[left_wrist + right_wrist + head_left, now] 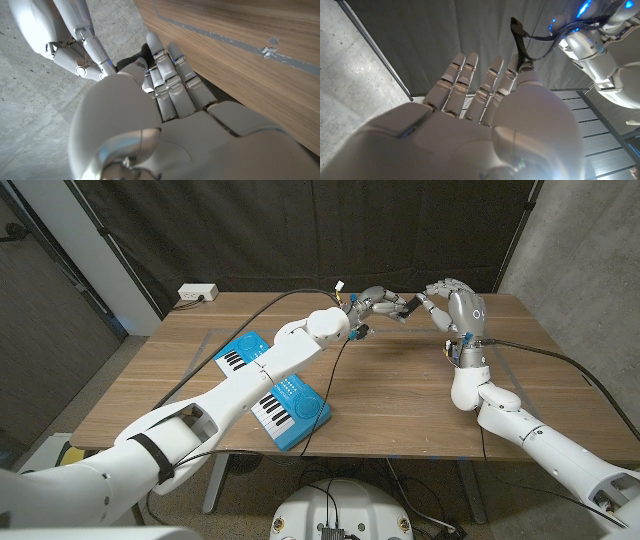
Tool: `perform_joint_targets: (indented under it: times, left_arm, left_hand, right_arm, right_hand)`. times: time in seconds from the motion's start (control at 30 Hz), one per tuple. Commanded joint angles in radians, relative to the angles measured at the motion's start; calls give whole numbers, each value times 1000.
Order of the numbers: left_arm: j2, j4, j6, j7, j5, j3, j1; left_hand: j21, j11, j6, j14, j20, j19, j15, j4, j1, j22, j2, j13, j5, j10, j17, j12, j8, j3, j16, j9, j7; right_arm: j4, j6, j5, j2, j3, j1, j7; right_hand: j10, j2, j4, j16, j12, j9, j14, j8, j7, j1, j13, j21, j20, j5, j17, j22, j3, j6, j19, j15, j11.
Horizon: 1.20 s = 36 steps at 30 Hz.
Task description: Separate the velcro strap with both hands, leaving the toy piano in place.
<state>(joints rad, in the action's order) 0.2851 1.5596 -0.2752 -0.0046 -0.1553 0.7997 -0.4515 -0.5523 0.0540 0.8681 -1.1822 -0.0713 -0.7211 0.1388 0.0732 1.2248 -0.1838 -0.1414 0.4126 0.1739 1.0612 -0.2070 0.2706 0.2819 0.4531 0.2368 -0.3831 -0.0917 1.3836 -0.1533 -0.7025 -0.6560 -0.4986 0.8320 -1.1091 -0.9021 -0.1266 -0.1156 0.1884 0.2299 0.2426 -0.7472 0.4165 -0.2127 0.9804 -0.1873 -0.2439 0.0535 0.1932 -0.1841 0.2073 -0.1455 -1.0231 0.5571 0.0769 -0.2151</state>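
The black velcro strap (407, 308) hangs in the air above the table's far middle, between my two hands. My left hand (375, 304) grips its left end with curled fingers, and my right hand (452, 305) pinches its right end between thumb and fingertips. In the left wrist view my left hand (150, 115) closes on the dark strap (131, 61), with my right hand's fingers (75, 45) right beside it. In the right wrist view the strap (520, 42) sticks up from my right hand (485, 115). The blue toy piano (295, 415) lies near the table's front left, partly hidden under my left arm.
A white power strip (197, 293) sits at the wooden table's (400, 400) back left corner. A black cable (290, 296) runs from my left wrist over the table's back edge. A dark curtain hangs behind the table and a concrete wall stands at the right.
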Motion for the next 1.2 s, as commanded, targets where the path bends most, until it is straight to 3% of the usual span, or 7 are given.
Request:
perform_joint_targets:
  times: [0.03,0.4,0.63,0.87,1.13,1.2]
  left_arm:
    - [8,10,-21,10,17,7,-3]
    - [7,8,-40,27,34,9,-4]
    - [7,10,-42,36,38,5,-7]
    - [11,14,-47,45,43,3,-9]
    - [14,12,-49,45,43,1,-10]
    - [15,13,-48,44,44,1,-9]
  left_hand:
    - [-8,8,18,3,-3,8,-1,0,-1,-3,0,6,5,8,-4,3,4,7,4,-1,-41]
    - [-9,7,21,-1,-6,8,5,2,-1,-3,2,11,6,9,-4,2,4,9,6,-2,-43]
    - [-10,8,21,2,-7,8,5,3,0,-3,2,14,6,10,-4,3,3,11,5,-3,-42]
    - [-11,6,20,1,-8,9,5,3,-1,-3,3,17,7,9,-4,1,1,12,6,-2,-41]
    - [-12,6,19,4,-7,10,4,4,-2,-3,3,20,7,10,-4,1,1,13,5,-3,-41]
    - [-12,6,19,4,-7,10,4,4,-2,-3,3,21,7,10,-4,1,0,13,5,-3,-41]
  right_arm:
    - [60,20,46,-18,17,23,52]
    - [93,22,79,-20,37,35,57]
    - [115,56,89,-10,52,45,58]
    - [145,82,95,-18,64,52,78]
    - [140,44,113,-21,66,49,81]
    - [127,-3,128,-32,63,45,89]
  right_hand:
    - [11,-27,5,-6,-9,18,22,5,12,-4,-4,-7,91,-2,-4,6,-13,30,4,127,-4]
    - [10,-27,6,-4,-9,36,22,22,15,-5,-9,-8,89,-2,-4,8,-17,26,2,127,-2]
    - [-16,-40,11,2,8,68,13,27,35,-2,-20,-1,126,7,-5,11,-27,61,-26,147,11]
    - [-49,-40,13,10,28,89,-9,42,32,1,-28,-3,136,15,-8,13,-31,47,-28,148,18]
    - [-58,-37,17,11,37,104,-22,49,29,0,-32,-7,133,18,-7,14,-31,41,-22,148,14]
    - [-56,-25,21,14,35,104,-41,54,14,-10,-30,-19,106,11,-6,15,-26,23,1,137,11]
